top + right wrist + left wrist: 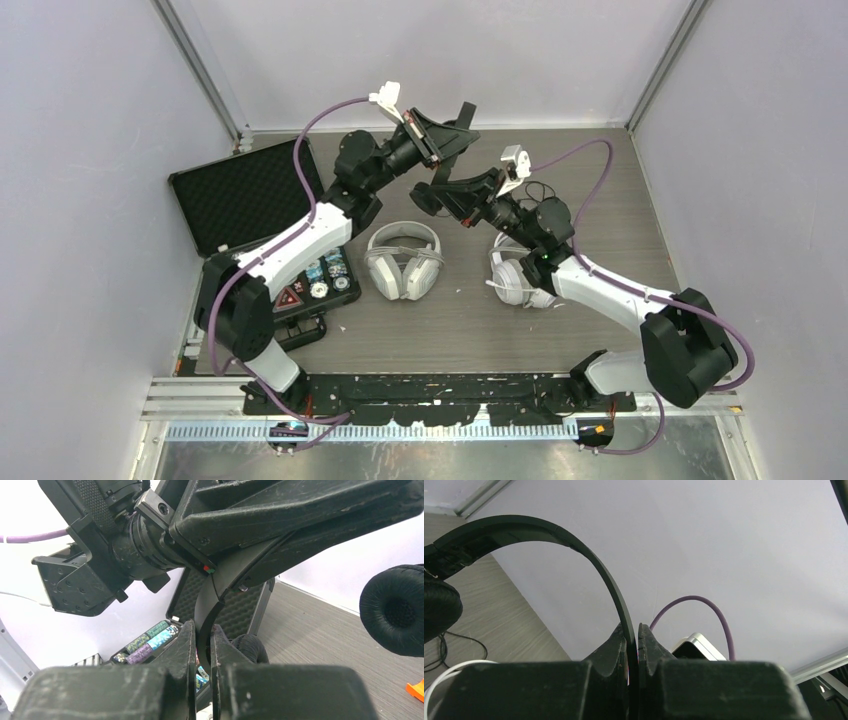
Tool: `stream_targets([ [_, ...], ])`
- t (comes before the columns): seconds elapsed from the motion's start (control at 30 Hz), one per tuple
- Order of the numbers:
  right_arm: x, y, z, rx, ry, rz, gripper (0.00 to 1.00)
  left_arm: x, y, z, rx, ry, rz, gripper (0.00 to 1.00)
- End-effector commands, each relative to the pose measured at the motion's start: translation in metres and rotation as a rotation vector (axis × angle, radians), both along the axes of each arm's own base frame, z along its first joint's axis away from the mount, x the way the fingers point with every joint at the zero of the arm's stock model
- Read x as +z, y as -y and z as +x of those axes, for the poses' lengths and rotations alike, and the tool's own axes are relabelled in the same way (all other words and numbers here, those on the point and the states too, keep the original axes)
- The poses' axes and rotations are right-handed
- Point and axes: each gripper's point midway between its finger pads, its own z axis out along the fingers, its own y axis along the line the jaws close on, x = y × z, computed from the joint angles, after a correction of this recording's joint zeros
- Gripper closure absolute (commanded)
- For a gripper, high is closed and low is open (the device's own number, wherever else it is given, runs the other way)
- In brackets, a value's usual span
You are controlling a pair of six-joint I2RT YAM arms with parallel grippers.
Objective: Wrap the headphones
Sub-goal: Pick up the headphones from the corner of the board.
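The thin black headphones are held up between both arms above the table's far middle. In the left wrist view their headband (574,537) runs down into my left gripper (634,628), which is shut on it, with one ear pad (439,605) at the left edge. My right gripper (202,626) is shut on the same band (205,605) just below the left gripper (260,515); an ear pad (395,610) hangs to the left. Two white headphones lie on the table: one in the middle (403,260), one (512,280) partly under the right arm.
An open black case (240,195) with foam lining stands at the left, with rows of poker chips (150,640) in its tray. A small orange piece (416,688) lies on the table at its far middle. Grey walls close in at the back and both sides.
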Motion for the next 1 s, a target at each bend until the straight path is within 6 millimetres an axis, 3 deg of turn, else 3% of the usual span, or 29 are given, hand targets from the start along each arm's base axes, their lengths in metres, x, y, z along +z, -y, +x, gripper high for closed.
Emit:
stream_targets([
  [0.0,0.069,0.045,0.016,-0.177,0.068,0.23,1.0,0.029,-0.007,-0.041,-0.095,0.117,-0.02,1.0],
  [0.27,0.065,0.069,0.021,-0.176,0.047,0.22,1.0,0.02,-0.023,-0.051,-0.095,0.129,0.122,1.0],
  [0.63,0.066,0.078,0.022,-0.169,0.027,0.209,1.0,0.016,-0.033,-0.054,-0.113,0.118,0.204,1.0],
  [0.73,0.061,0.071,0.02,-0.13,0.014,0.169,1.0,0.024,-0.035,-0.051,-0.091,0.127,0.174,1.0],
  [0.77,0.057,0.067,0.018,-0.107,0.009,0.149,1.0,0.029,-0.035,-0.049,-0.08,0.14,0.159,0.94],
  [0.87,0.054,0.058,0.004,-0.014,-0.016,0.122,1.0,0.04,-0.043,-0.043,-0.047,0.19,0.15,0.65],
  [0.97,0.055,0.056,-0.01,0.029,-0.042,0.091,1.0,0.045,-0.058,-0.041,-0.004,0.284,0.193,0.49],
])
